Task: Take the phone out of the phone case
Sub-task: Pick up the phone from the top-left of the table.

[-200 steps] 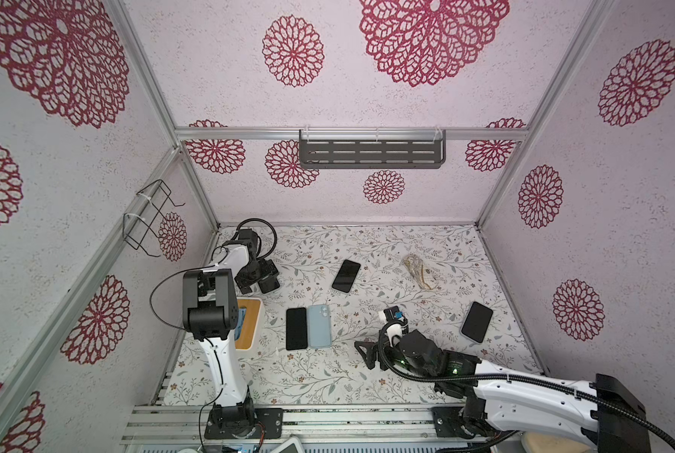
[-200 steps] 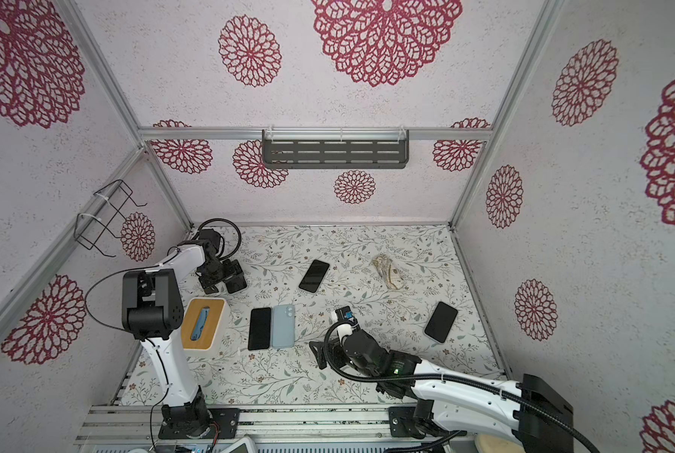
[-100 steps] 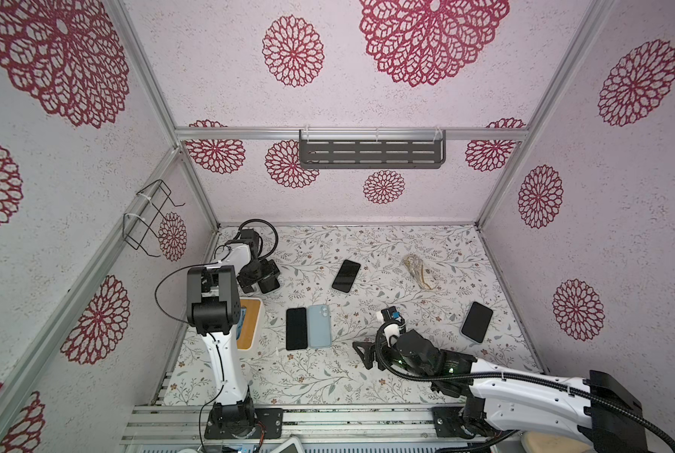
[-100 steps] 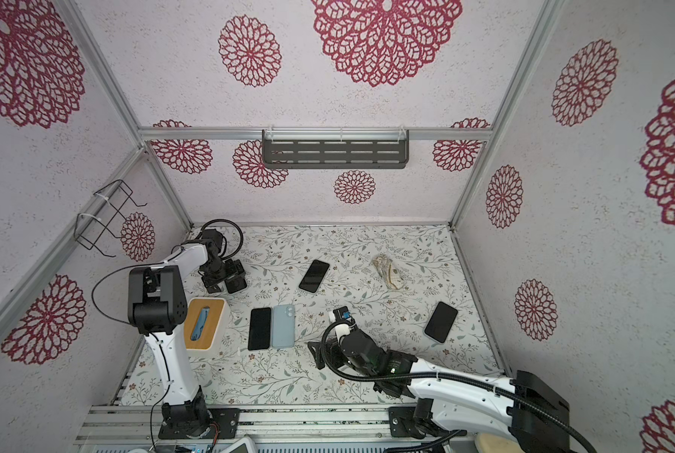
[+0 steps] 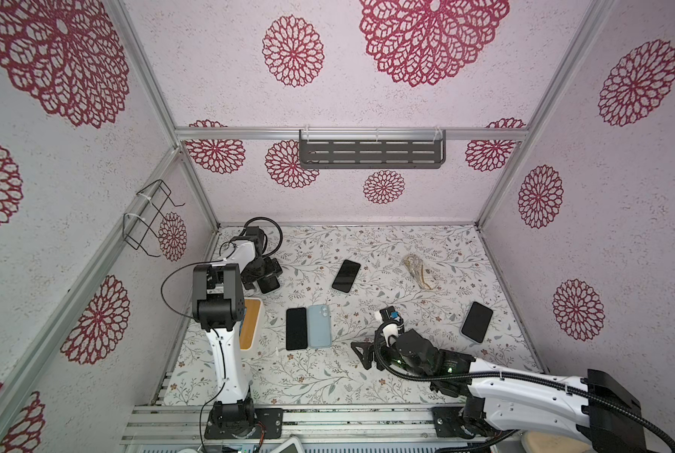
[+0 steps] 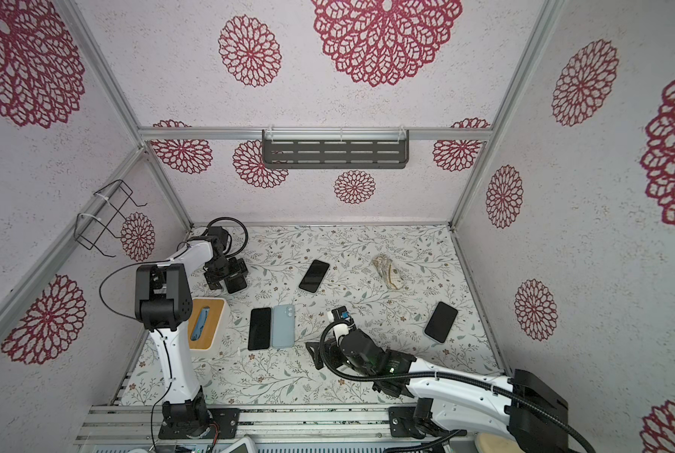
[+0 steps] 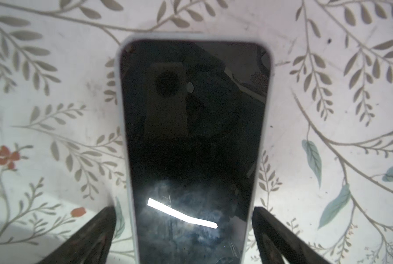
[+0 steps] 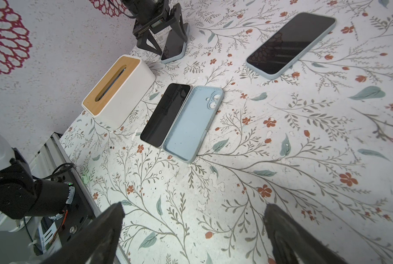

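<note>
Left claw [image 7: 183, 212] stands wide and low, one finger along each long edge of a phone [image 7: 191, 128] that lies dark screen up in a pale case [image 7: 117, 91]. Nothing is gripped; whether the fingers touch the case's rim I cannot tell. The phone's long axis runs straight out ahead of this claw, so the jaws span its short width near the nearer end.

This arm is plainly the closer one. The right claw [image 8: 194, 210], also spread wide and holding nothing, hovers well apart from that phone. Ahead of the right claw lie a bare phone [image 8: 165, 114] and an empty blue case [image 8: 191, 123], hollow side up, touching along their long edges. Beyond them, towards the left claw, stands a white box [image 8: 122, 100] with a wooden lid; in a top view something blue [image 6: 200, 327] shows in its slot. A second cased phone [image 8: 291, 43] lies further ahead of the right claw, and a third cased phone [image 5: 477, 322] well behind its fingers.

Closing across the width would likely pinch case and phone together, so the coming move probably needs purchase on the rim alone.
</note>
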`<state>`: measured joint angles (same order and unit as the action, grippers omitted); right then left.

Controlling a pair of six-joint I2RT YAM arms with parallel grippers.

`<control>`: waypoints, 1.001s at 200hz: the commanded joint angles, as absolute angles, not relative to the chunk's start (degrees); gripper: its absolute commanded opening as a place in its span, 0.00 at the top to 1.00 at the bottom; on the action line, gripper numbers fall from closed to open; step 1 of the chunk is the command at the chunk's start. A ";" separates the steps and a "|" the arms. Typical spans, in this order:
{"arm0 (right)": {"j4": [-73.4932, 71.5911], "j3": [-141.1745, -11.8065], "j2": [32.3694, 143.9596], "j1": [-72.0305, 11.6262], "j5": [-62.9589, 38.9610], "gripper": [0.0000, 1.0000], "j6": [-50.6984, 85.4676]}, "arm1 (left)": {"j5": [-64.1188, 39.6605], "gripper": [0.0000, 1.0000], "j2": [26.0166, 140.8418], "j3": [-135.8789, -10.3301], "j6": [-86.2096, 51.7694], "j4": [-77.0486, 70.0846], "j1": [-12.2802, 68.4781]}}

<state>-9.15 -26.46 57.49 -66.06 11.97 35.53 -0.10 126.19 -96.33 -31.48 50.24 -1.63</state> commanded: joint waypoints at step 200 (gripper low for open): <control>-11.42 -26.25 55.07 -66.36 12.62 0.01 35.57 | 4.90 0.12 129.26 -98.76 -29.44 53.02 -1.04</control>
<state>-9.74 -26.44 56.53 -66.06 11.97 35.55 5.04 129.95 -101.60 -29.56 53.87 -0.21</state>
